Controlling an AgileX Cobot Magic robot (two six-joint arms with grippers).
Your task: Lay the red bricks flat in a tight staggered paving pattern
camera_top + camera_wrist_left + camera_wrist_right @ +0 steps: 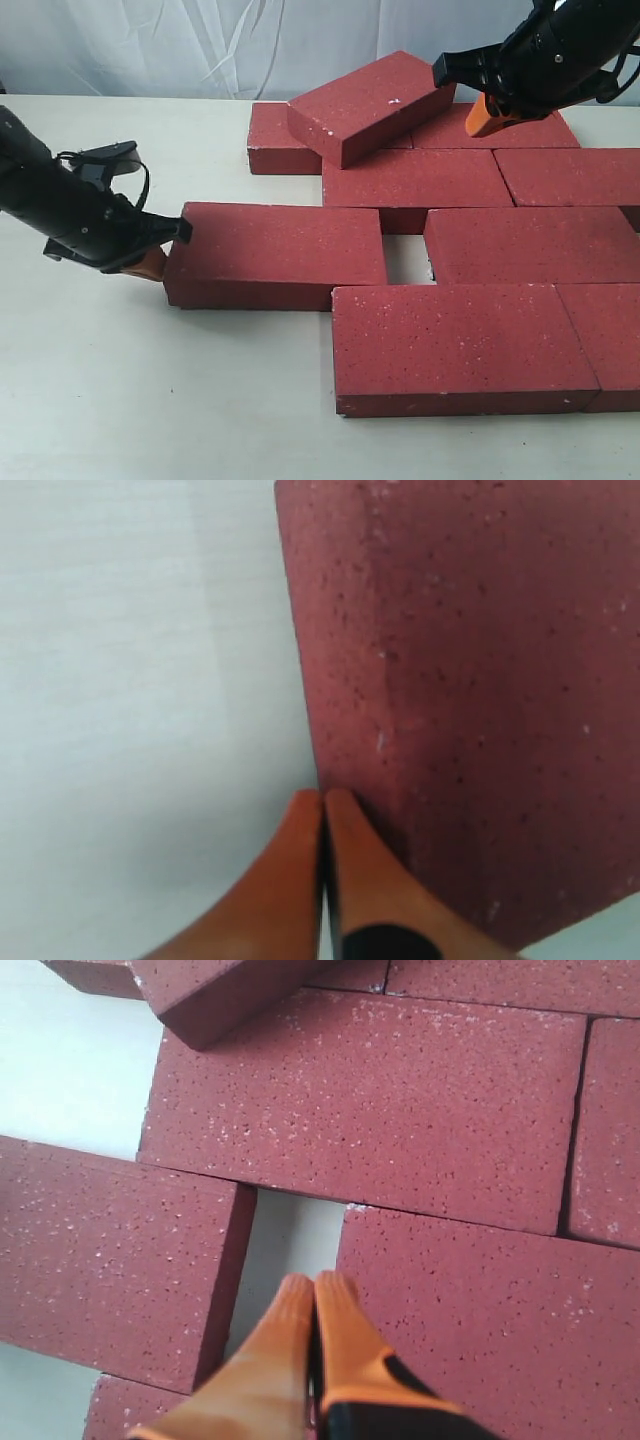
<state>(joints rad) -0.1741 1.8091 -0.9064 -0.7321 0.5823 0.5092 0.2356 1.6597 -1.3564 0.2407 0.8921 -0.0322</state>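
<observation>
Shut left tool (pixel 322 800) touches one red brick (pixel 275 255) — another brick (pixel 370 105) lies tilted

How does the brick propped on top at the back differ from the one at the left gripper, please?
The propped brick lies skewed and tilted on other bricks; the left brick lies flat on the table. The shut left gripper is at the left brick's end; no gripper holds the propped brick. Both are dark red speckled slabs.
</observation>
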